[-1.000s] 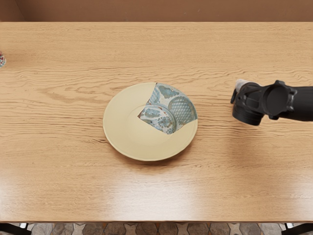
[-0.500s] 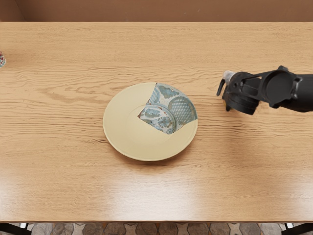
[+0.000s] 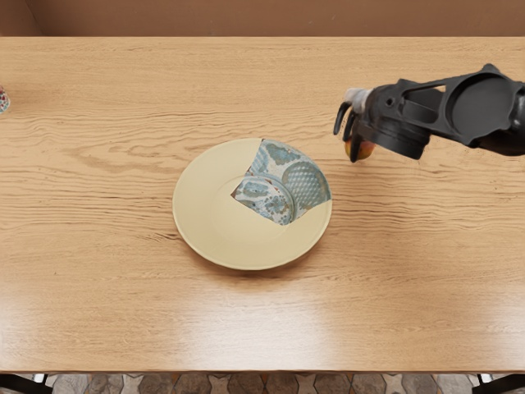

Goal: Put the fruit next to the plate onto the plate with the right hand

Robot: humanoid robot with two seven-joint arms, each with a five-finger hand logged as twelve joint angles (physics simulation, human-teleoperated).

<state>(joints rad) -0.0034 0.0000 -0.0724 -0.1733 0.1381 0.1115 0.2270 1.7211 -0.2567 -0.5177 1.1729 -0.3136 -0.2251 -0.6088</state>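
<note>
Wooden table [image 3: 98, 312], one. One cream plate [image 3: 209, 215] at centre, part of it patterned blue-green. One arm in from the right; right hand [image 3: 365, 130] is up-right of the plate, apart from it. Dark fingers [image 3: 339, 121] curl down around one fruit [image 3: 362, 151]: small, orange, mostly hidden, not on the plate.

My right hand [image 3: 387, 123] hides most of the fruit [image 3: 363, 151] gripped in my fingers [image 3: 339, 121]; only an orange sliver shows. A small patterned thing [image 3: 3, 100] at the table's [image 3: 123, 312] left edge is cut off, unidentifiable.
</note>
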